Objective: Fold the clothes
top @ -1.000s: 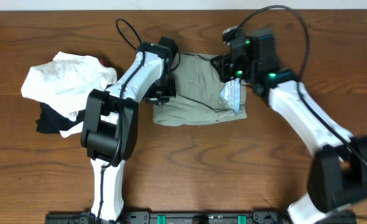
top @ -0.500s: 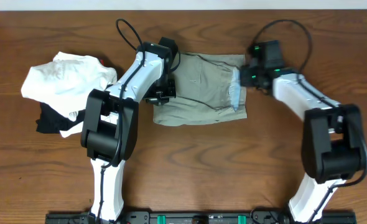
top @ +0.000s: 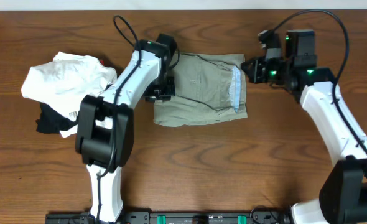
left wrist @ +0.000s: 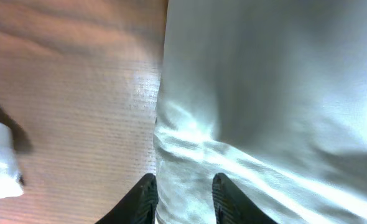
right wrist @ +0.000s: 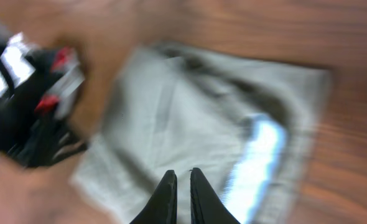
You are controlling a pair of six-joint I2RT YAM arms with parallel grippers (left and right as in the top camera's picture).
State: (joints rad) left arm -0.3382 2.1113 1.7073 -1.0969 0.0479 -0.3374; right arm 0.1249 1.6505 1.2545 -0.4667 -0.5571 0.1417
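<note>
On table (top: 190, 168), folded khaki shorts (top: 202, 93)

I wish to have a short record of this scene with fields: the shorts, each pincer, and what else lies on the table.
clothes: khaki shorts lie flat on the table, pale blue waistband lining showing at the right end
left: left pincer with fingers apart, at the shorts' left edge
right: right pincer nearly closed, empty, off the shorts, beside their right end
other: pile of white and black garments at the left, apart from the shorts
</note>
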